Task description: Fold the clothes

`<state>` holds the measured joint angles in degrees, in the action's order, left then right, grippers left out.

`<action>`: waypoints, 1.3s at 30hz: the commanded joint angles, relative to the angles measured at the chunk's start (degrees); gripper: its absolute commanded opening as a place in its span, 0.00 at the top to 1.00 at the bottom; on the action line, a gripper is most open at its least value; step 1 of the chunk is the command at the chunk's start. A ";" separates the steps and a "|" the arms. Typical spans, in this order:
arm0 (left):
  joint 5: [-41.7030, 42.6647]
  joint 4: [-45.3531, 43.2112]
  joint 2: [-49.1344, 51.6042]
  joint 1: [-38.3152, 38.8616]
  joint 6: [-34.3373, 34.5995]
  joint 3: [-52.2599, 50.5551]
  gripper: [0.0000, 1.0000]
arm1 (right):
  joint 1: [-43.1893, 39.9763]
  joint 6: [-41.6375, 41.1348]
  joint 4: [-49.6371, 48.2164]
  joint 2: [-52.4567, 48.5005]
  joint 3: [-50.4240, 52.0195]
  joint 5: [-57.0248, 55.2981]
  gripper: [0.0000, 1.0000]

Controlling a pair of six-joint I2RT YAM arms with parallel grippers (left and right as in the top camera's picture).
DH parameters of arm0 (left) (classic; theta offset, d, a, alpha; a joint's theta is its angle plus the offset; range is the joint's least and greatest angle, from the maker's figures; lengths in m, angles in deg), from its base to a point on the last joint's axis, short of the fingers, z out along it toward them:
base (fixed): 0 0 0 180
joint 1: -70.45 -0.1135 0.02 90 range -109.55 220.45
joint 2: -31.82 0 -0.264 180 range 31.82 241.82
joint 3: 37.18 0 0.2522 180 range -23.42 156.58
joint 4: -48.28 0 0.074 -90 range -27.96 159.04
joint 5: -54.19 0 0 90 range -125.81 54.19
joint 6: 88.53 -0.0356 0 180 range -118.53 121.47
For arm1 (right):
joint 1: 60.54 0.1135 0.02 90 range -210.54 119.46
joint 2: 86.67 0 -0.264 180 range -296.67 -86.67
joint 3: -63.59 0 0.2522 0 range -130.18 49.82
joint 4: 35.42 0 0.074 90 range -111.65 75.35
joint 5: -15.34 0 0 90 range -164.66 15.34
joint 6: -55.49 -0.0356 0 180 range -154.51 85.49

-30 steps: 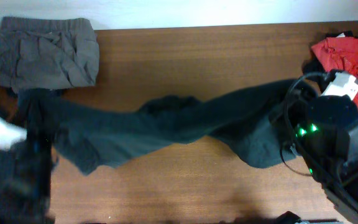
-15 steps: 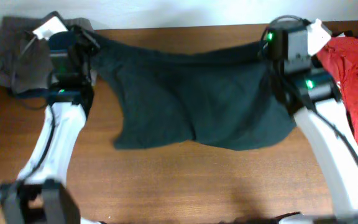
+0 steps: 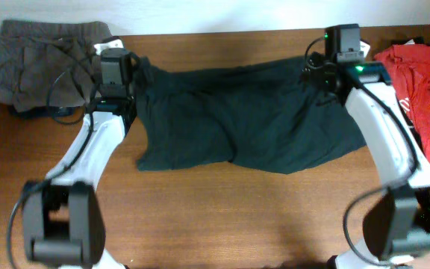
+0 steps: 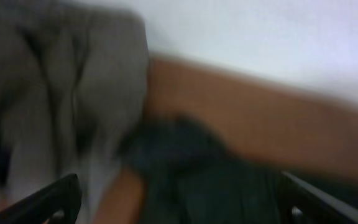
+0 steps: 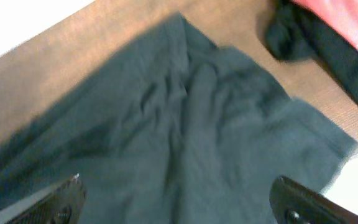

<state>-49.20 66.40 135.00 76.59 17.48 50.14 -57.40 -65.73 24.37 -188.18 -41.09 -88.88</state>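
Note:
A dark T-shirt (image 3: pixel 245 112) lies spread across the middle of the table, its upper edge running between my two grippers. My left gripper (image 3: pixel 118 63) is over the shirt's upper left corner and my right gripper (image 3: pixel 340 48) over the upper right corner. In the blurred left wrist view the left gripper (image 4: pixel 179 202) is open above the dark cloth (image 4: pixel 191 168), with nothing between its fingers. The right gripper (image 5: pixel 179 205) is also wide open over the dark cloth (image 5: pixel 185 124), holding nothing.
A grey elastic-waist garment (image 3: pixel 36 60) lies crumpled at the back left, close to the left gripper. A red T-shirt (image 3: pixel 424 82) lies at the right edge on a small black cloth (image 5: pixel 328 50). Bare wood shows along the table's front (image 3: pixel 222 217).
Both grippers went from shut to open and let go of the dark T-shirt's upper edge. The shirt now lies flatter on the table, and both arms have shifted a lot.

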 commanded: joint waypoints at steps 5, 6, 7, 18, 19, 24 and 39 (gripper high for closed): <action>2.71 32.15 -13.79 3.89 9.40 0.61 0.01 | 0.13 0.74 19.41 9.44 -1.31 0.74 0.01; 2.78 35.01 -13.77 3.89 10.69 0.59 0.01 | 0.09 0.66 21.70 9.11 -1.18 0.79 0.01; 4.22 39.06 -13.16 3.89 11.80 0.57 0.01 | -0.15 -1.09 24.61 8.59 -0.85 0.74 0.01; 10.58 47.01 -0.98 3.30 10.84 0.52 0.01 | -0.28 -3.61 27.08 7.39 6.36 1.14 0.01; 12.17 47.17 0.52 3.17 9.97 0.52 0.01 | -0.28 -3.61 27.08 7.39 7.32 2.08 0.01; 15.02 47.08 6.23 2.93 6.86 0.52 0.01 | -0.26 -3.80 25.14 7.39 13.09 6.88 0.01; 19.04 47.39 11.63 -0.90 3.39 0.52 0.02 | -2.38 -9.60 19.17 7.39 24.74 8.68 0.01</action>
<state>-34.27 113.37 145.64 75.93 23.33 50.73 -57.91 -71.70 44.69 -180.77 -18.03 -80.51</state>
